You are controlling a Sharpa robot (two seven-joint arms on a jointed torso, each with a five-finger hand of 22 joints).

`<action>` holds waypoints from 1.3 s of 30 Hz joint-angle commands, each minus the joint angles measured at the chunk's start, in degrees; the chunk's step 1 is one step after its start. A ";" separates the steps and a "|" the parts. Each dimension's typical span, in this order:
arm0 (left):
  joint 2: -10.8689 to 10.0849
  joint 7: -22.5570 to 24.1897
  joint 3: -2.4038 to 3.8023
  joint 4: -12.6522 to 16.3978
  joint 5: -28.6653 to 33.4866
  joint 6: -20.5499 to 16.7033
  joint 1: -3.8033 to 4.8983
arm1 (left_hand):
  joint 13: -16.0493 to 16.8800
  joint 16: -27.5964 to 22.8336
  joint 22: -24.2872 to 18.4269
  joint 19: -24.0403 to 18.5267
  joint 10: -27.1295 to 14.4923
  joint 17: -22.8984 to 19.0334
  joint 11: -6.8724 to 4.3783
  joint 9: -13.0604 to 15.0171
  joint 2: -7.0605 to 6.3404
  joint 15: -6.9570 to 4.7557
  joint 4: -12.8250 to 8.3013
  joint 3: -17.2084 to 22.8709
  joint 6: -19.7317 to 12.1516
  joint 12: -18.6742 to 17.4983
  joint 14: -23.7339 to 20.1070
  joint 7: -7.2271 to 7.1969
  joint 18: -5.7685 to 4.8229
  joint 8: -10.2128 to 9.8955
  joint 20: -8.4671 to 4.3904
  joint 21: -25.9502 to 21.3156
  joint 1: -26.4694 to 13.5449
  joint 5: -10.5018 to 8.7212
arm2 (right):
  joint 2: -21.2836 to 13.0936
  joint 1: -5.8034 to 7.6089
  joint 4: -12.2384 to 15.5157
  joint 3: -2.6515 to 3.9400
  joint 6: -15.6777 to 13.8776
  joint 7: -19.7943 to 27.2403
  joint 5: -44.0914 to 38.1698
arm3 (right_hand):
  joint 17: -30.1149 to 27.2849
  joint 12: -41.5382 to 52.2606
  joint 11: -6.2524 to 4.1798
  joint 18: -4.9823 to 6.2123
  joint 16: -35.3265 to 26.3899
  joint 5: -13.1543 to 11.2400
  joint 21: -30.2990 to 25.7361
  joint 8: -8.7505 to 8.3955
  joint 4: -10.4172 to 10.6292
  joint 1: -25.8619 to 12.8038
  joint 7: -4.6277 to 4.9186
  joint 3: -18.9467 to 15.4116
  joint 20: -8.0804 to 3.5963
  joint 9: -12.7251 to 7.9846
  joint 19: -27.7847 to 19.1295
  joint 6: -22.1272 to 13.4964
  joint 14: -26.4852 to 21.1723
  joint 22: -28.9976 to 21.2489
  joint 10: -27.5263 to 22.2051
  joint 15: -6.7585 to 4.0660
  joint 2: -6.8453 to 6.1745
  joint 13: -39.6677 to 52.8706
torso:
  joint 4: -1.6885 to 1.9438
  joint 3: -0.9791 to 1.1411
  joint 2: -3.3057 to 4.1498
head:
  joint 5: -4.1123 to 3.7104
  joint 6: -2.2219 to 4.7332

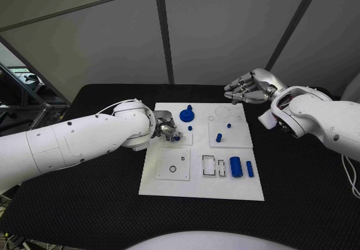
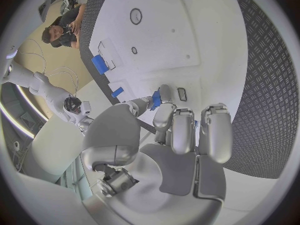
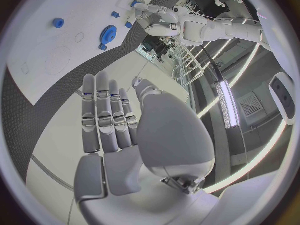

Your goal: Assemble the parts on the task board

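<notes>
Pinching a small blue plastic part (image 2: 155, 100) over the flat white task board (image 1: 196, 182), the left robot hand (image 1: 166, 130) holds it; right robot hand (image 1: 251, 88) hovers empty, fingers loosely apart, beyond the board's far edge.

A black, textured surface (image 1: 90, 208) stands before pale grey wall panels (image 1: 105, 47) divided by dark seams (image 1: 166, 41). A long, bright white strip light (image 3: 226, 101) runs along the ceiling overhead.

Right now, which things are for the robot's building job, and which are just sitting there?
For the job:
task board
small blue part pinched by left hand
blue gear
blue cylinders

Just there:
black table
right hand, holding nothing
</notes>
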 commanded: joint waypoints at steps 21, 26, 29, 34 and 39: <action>0.19 -0.45 0.00 0.02 -0.01 0.19 0.03 | 0.32 -0.23 4.43 2.37 0.49 7.16 0.02 -0.22 0.56 -0.51 0.54 -0.85 0.74 0.51 3.72 0.05 -1.20 -0.42 -0.30 0.36 -1.17 0.16 | 0.07 0.11 -0.03 0.03 0.44 0.21 -0.09 | -0.07 -0.05 0.02 0.65 -0.30 0.19 -0.34 0.06 0.04 -0.68 -0.03 -0.21 0.16 0.08 0.24 -0.26 0.16 -0.05 -0.33 0.15 -0.10 -0.05 | -0.02 0.04 0.04 | 0.04 -0.15; 0.21 -0.45 0.00 -0.16 -0.01 0.26 0.03 | 0.44 -0.24 4.54 2.36 0.57 7.17 0.09 -0.34 -0.32 -0.45 1.77 -3.71 1.11 0.55 3.73 0.12 -1.21 -0.53 -0.24 0.38 -2.85 -0.03 | 0.05 0.11 -0.03 0.03 0.49 0.20 -0.09 | -0.07 -0.03 0.01 0.65 -0.36 0.37 -0.42 0.08 0.10 -0.78 -0.04 -0.27 0.16 0.09 0.30 -0.23 0.22 -0.12 -0.31 0.15 -0.04 -0.07 | -0.05 0.01 0.03 | 0.04 -0.13; 0.24 -0.45 0.00 -0.21 -0.01 0.24 0.03 | 0.49 -0.23 4.57 2.35 0.59 7.19 0.07 -0.39 -0.47 -0.46 2.31 -5.38 1.21 0.56 3.73 0.08 -1.20 -0.59 -0.24 0.37 -3.22 -0.05 | 0.07 0.11 -0.04 0.03 0.52 0.19 -0.09 | -0.07 -0.03 0.01 0.65 -0.36 0.37 -0.42 0.08 0.10 -0.78 -0.04 -0.27 0.16 0.09 0.30 -0.23 0.22 -0.12 -0.31 0.15 -0.04 -0.07 | -0.05 0.01 0.03 | 0.04 -0.13; 0.30 -0.45 0.01 -0.34 -0.01 0.10 0.03 | 0.56 -0.25 4.68 2.34 0.60 7.21 0.03 -0.47 -0.31 -0.51 3.29 -8.62 1.31 0.54 3.73 0.01 -1.20 -0.75 -0.28 0.37 -3.21 -0.05 | 0.07 0.11 -0.04 0.03 0.55 0.20 -0.09 | -0.07 -0.03 0.01 0.65 -0.36 0.37 -0.42 0.08 0.10 -0.78 -0.04 -0.27 0.16 0.09 0.30 -0.23 0.22 -0.12 -0.31 0.15 -0.04 -0.07 | -0.04 0.02 0.02 | 0.02 -0.15; 0.35 -0.44 0.01 -0.50 -0.01 -0.16 0.03 | 0.62 -0.28 4.67 2.31 0.60 7.20 0.00 -0.52 -0.03 -0.54 4.23 -11.46 1.35 0.52 3.73 -0.02 -1.19 -0.88 -0.32 0.30 -2.80 -0.05 | 0.08 0.11 -0.06 0.03 0.58 0.20 -0.09 | -0.07 -0.03 0.02 0.65 -0.41 0.44 -0.49 0.09 0.16 -0.91 -0.04 -0.37 0.17 0.09 0.34 -0.23 0.24 -0.17 -0.31 0.16 -0.08 -0.08 | -0.02 0.03 0.02 | -0.02 -0.13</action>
